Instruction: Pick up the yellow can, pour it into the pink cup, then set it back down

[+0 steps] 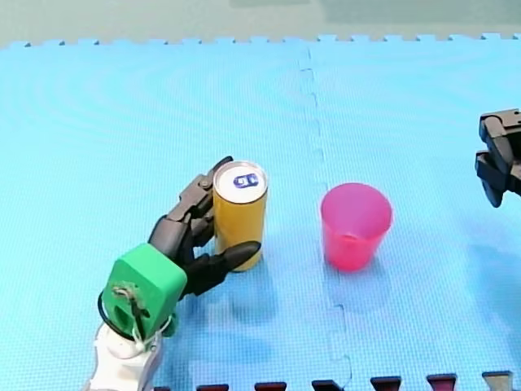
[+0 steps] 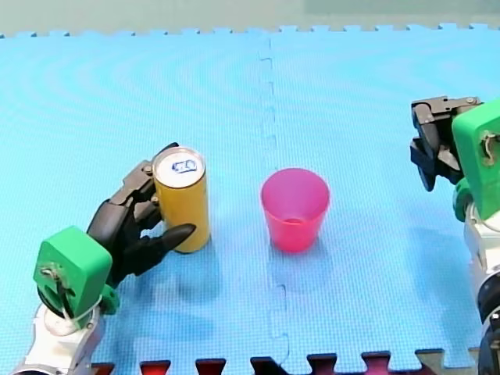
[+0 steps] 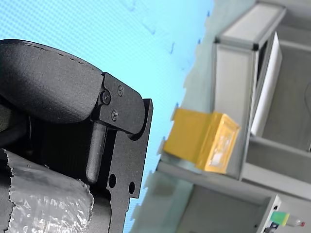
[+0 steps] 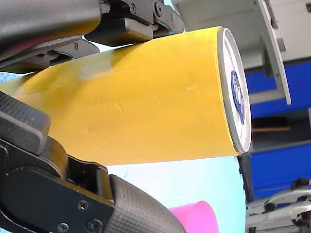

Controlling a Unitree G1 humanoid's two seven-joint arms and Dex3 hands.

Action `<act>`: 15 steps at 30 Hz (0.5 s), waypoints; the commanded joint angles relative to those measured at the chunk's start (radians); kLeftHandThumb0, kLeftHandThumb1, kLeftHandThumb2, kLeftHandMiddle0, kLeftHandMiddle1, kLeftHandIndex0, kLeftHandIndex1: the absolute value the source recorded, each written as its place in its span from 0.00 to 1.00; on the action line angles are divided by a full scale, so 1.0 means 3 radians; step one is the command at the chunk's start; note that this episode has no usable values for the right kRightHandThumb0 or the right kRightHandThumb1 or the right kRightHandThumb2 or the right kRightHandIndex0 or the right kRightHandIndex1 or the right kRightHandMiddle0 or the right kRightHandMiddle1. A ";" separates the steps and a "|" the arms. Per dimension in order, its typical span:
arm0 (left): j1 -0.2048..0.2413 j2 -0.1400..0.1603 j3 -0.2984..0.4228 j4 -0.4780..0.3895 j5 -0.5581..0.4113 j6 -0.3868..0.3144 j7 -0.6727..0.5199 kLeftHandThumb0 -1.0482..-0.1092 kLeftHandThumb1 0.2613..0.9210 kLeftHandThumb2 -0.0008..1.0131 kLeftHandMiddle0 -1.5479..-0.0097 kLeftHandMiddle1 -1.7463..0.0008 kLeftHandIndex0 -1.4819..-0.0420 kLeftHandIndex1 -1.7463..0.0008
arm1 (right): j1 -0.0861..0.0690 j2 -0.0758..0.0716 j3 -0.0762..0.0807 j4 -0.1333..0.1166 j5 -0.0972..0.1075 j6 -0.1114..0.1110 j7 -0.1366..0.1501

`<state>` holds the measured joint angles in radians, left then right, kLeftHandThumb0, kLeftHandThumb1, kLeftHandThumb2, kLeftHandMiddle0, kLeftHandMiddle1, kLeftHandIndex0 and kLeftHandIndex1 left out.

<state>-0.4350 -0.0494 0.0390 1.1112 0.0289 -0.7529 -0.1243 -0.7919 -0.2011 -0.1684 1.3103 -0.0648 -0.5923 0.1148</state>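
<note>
While the left hand clasped the upright yellow can at lower left, squeezing firmly before lifting toward the pink cup seemed wise; the right hand hung at the right edge.

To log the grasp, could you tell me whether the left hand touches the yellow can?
Touching: in the second wrist view, fingers of the left hand press against the yellow can. The right hand hovers far right.

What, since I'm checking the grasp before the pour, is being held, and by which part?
The left hand grips the yellow can by its side wall, fingers behind, thumb low in front. The right hand, far right, holds nothing.
</note>
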 commanded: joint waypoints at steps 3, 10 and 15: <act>-0.0015 -0.0036 0.0013 -0.0015 0.0033 0.0079 0.0215 0.00 0.78 0.00 0.80 1.00 0.83 1.00 | 0.0008 -0.0015 0.0004 -0.0009 0.0003 -0.0013 -0.0012; -0.0041 -0.0043 0.0027 0.0009 0.0010 0.0144 0.0278 0.00 0.82 0.01 0.80 1.00 0.84 1.00 | -0.0016 -0.0033 -0.0009 -0.0001 0.0019 0.0030 -0.0001; -0.0025 0.0004 0.0041 0.0002 0.0011 0.0154 0.0271 0.00 0.83 0.01 0.80 1.00 0.84 1.00 | -0.0029 -0.0039 -0.0026 -0.0001 0.0041 0.0055 0.0030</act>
<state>-0.4429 -0.0561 0.0489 1.1120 0.0335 -0.7099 -0.0446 -0.7953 -0.2068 -0.1740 1.3104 -0.0565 -0.5796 0.1217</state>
